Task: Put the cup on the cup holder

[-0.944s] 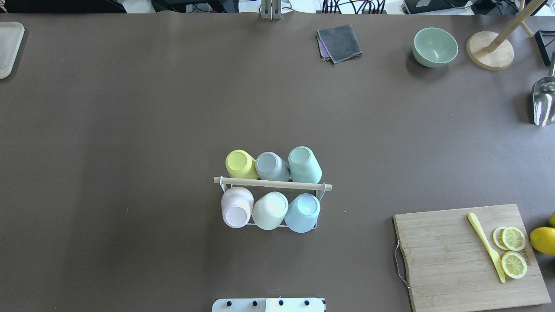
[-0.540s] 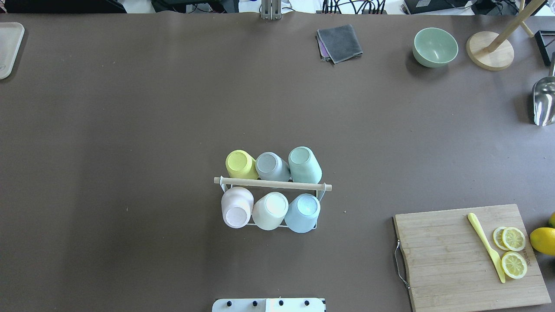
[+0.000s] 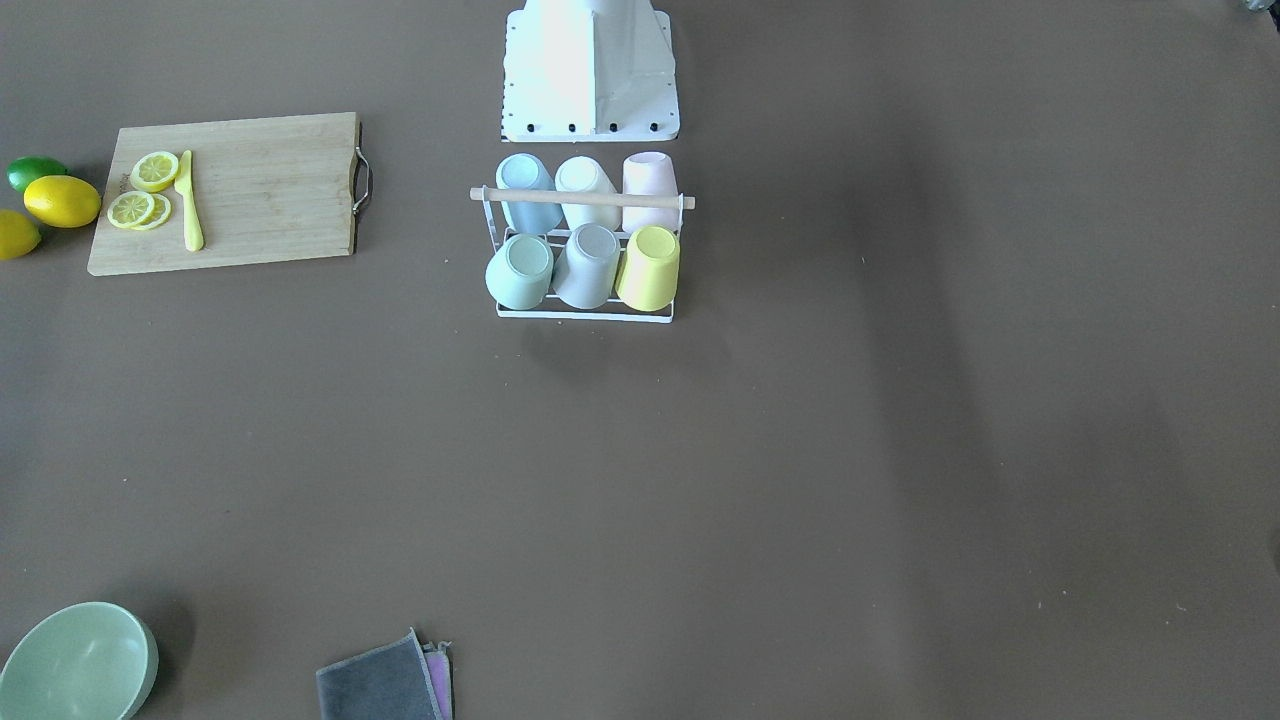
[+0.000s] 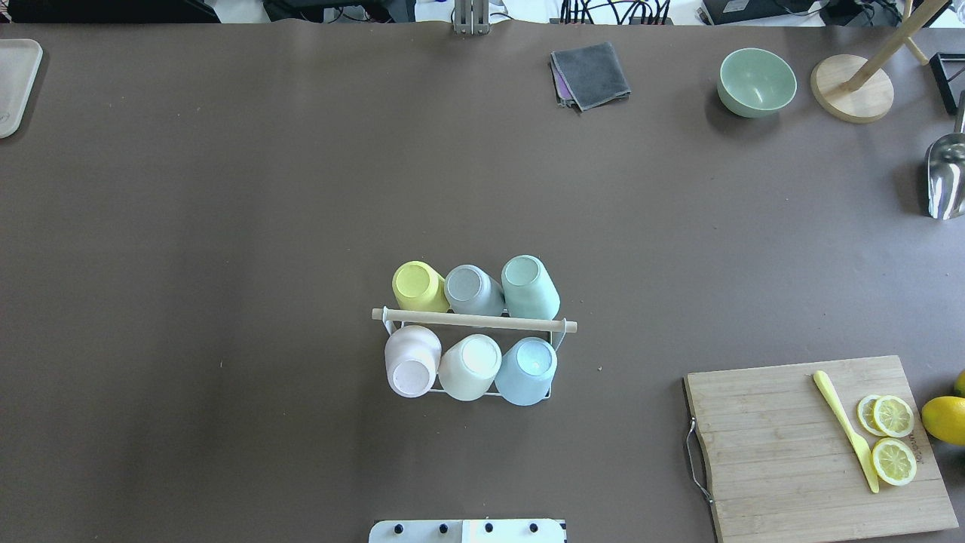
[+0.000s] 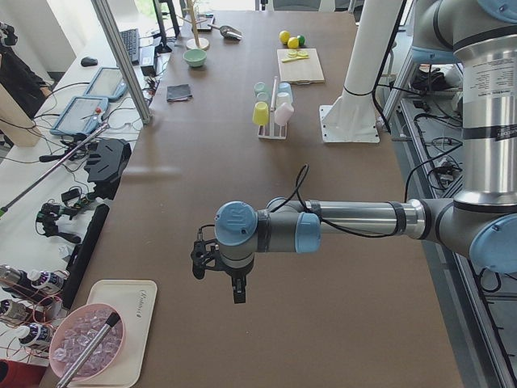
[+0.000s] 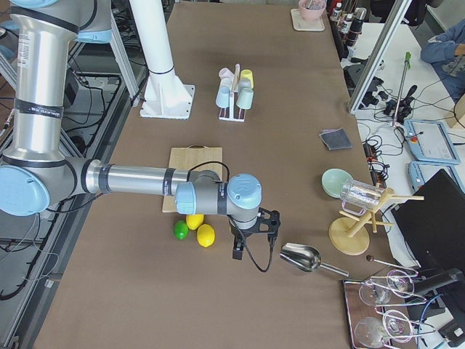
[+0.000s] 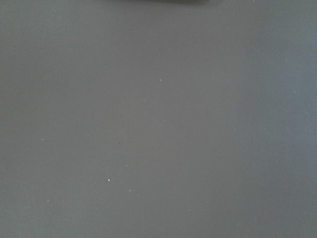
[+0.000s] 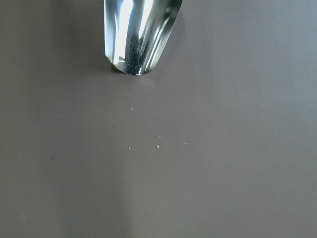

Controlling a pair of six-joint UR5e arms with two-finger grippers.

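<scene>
White wire cup holder (image 4: 473,320) is found at mid-table, just before the robot's base. Six cups (image 4: 469,367) are seated bottom-up on its prongs, three on either side of the wooden rod. Both the left gripper (image 5: 218,281) and the right gripper (image 6: 254,246) are held over bare table, well apart from it. Their opening cannot be told. A metal scoop (image 6: 301,257) lies near the right gripper.

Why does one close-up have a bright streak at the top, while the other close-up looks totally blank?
Right wrist view: the streak is glare on the shiny metal scoop. Left wrist view: only bare table, evenly lit, a few specks. Front-facing view: the base is washed out white, and soft shadow bands cross the table.
</scene>
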